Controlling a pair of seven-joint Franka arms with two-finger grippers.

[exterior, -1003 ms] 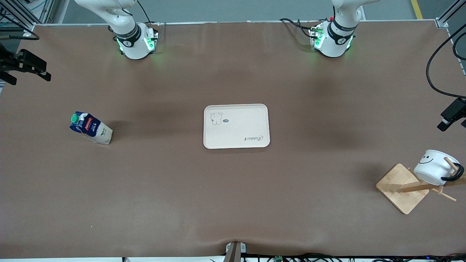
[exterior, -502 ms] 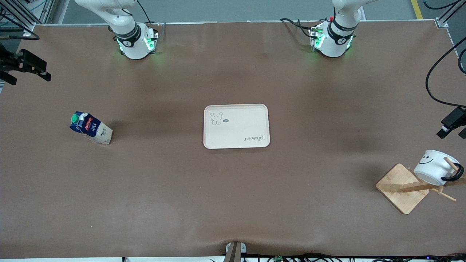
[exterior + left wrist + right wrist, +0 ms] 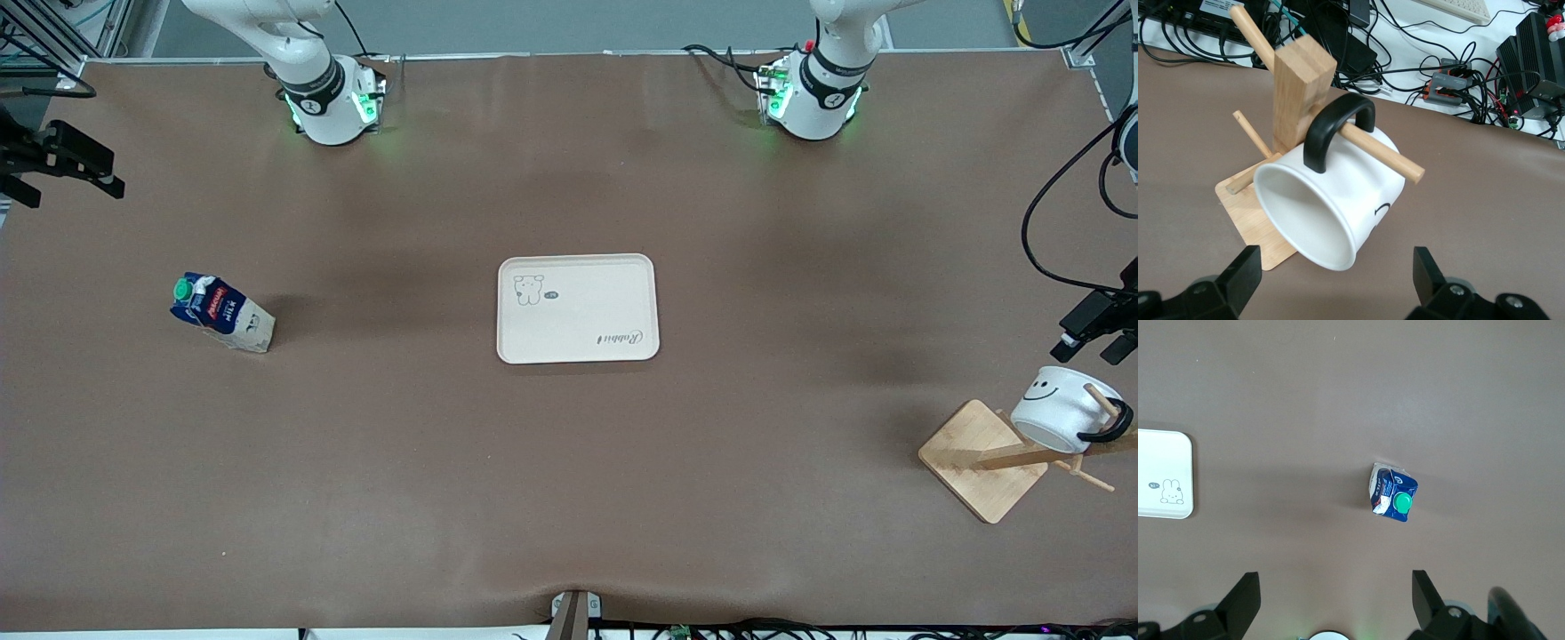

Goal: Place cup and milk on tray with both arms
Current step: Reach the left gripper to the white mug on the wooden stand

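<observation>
Front view shows one brown bench (image 3: 569, 498) carrying everything, with two arms based along its top edge. At its middle lies the single cream tray (image 3: 578, 308), bare of cup and milk, so neither has yet been placed.

Toward the left arm's end, nearer the camera than the tray, stands one wooden rack (image 3: 982, 458) with a square base and pegs. One cup (image 3: 1058, 409) hangs on it by its black handle, tipped on its side. The left end effector (image 3: 1092, 324) hovers just beside and above that cup. In the left wrist view its fingers (image 3: 1238, 277) stand wide apart and hold nothing, and the cup (image 3: 1331, 200) lies straight ahead between them. Its open mouth is turned toward the end effector, and its long axis runs roughly across the peg (image 3: 1378, 150) that threads the handle. The lift probably has to slide the handle off along that peg.

One milk (image 3: 222, 313) carton stands toward the right arm's end, well apart from the tray, leaning slightly in this view. The right end effector (image 3: 1331, 600) is high over the bench, its fingers spread wide and empty. In the right wrist view the milk (image 3: 1393, 495) sits below and ahead of it, cap up. The right arm is the nearer one to it.
</observation>
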